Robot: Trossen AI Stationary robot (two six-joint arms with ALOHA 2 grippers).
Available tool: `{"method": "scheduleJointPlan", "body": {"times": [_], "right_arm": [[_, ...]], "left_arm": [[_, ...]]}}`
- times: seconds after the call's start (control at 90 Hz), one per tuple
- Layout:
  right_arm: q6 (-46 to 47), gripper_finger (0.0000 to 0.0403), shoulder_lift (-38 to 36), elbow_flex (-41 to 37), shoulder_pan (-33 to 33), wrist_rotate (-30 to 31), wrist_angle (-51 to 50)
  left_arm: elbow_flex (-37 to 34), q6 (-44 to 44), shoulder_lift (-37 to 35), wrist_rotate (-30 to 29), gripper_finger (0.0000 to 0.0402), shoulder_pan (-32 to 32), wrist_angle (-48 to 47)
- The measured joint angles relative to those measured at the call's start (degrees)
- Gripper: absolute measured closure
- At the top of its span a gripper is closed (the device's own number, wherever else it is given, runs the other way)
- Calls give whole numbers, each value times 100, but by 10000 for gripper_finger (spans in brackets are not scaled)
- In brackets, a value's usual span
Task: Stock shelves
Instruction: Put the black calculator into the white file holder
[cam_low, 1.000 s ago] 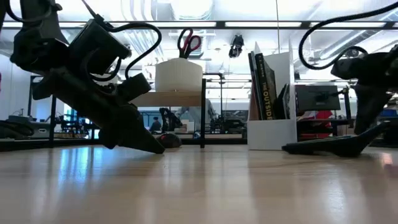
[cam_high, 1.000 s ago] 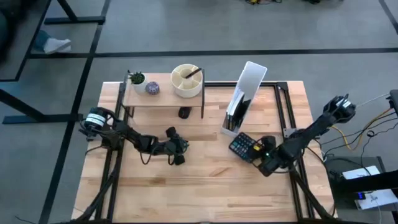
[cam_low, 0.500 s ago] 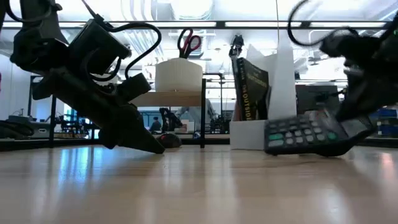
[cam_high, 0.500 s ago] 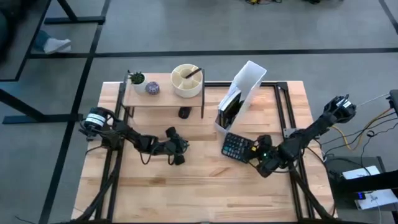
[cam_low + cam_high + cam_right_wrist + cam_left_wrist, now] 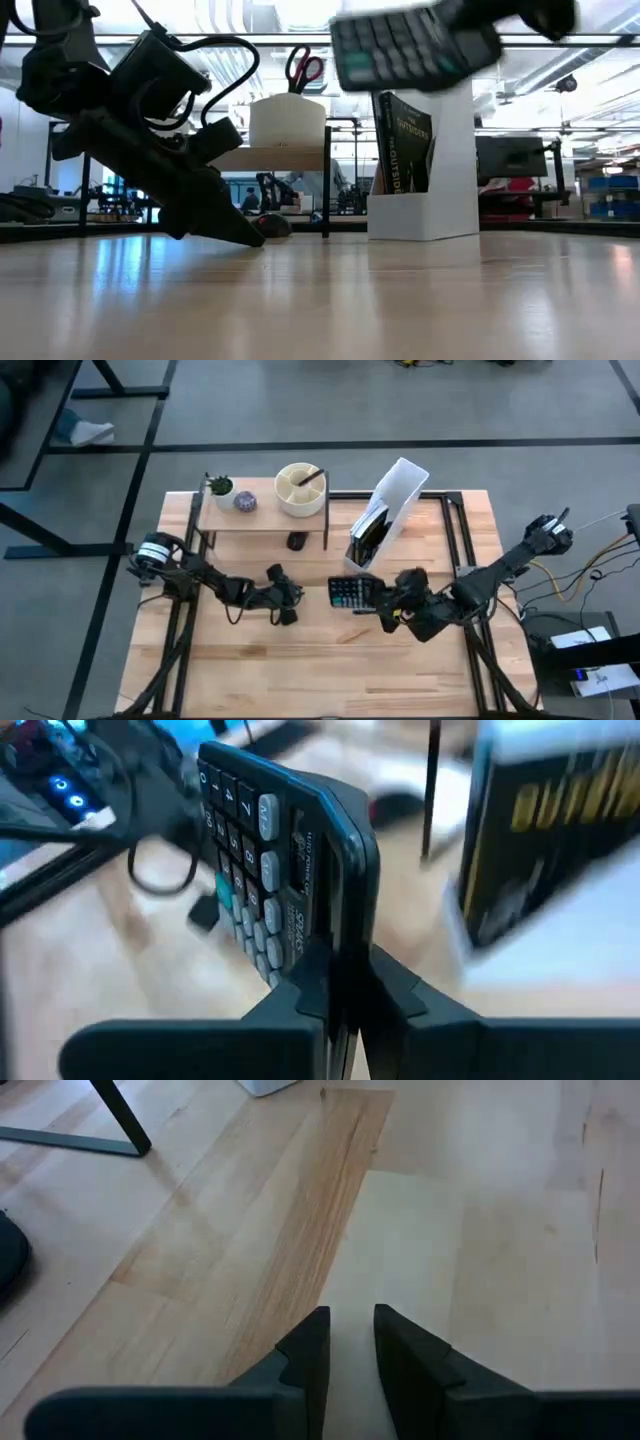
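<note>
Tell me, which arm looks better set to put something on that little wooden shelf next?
Probably the right. Its gripper already clamps a calculator, lifted off the table, short of the shelf. The left gripper holds nothing, resting low on the tabletop.

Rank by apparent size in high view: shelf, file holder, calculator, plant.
1. shelf
2. file holder
3. calculator, held off the table by the right gripper, so it reads a bit bigger
4. plant

The light-wood table (image 5: 300, 660) carries the shelves (image 5: 262, 517) at its far left, with a dark mouse (image 5: 296, 541) lying beneath them. A white file holder (image 5: 392, 510) stands tilted to the right. The left gripper (image 5: 285, 615) rests its tips on the tabletop.
</note>
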Motion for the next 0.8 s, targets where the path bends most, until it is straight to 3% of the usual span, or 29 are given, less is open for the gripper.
{"method": "scheduleJointPlan", "body": {"times": [0.144, 0.511, 0.656, 0.8], "right_arm": [[-2614, 394, -2, 466, -413, 87, 45], [-7723, 394, -4, 715, -1335, -108, 36], [-8751, 394, -7, 739, -1580, -464, -26], [-9419, 394, 20, 992, -1778, -734, -825]], "left_arm": [[0, -1, 0, 0, 335, 0, 2], [0, 42, 0, -13, 335, 0, 9], [0, 42, 0, -112, 335, -1, 6], [-11, 45, 9, -570, 335, 0, -28]]}}
